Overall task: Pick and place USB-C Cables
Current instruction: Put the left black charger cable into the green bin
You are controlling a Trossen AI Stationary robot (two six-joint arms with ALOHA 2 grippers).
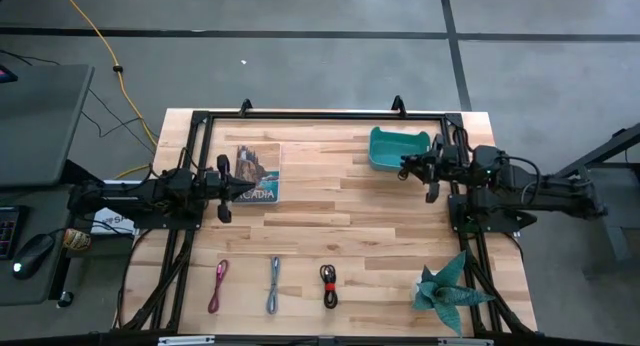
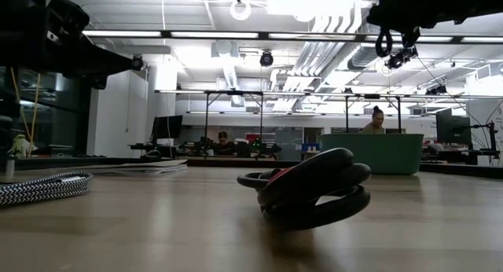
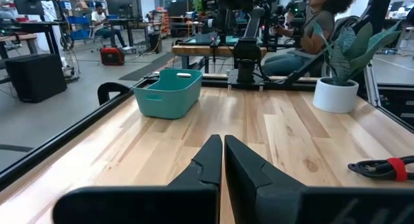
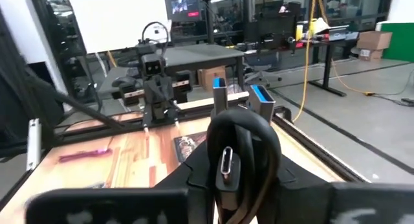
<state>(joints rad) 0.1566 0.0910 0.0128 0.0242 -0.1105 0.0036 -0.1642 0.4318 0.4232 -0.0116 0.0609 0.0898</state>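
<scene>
Three cables visible overhead; right wrist shows black cable in right end effector.

A light wooden desk carries everything. Taking the teal bin at its far right part as landmark: a picture book lies well to the bin's left. Along the near edge, well apart from the bin, lie a pink cable, a blue-grey cable and a red-and-black cable in a row. A potted plant stands at the near right corner.
</scene>
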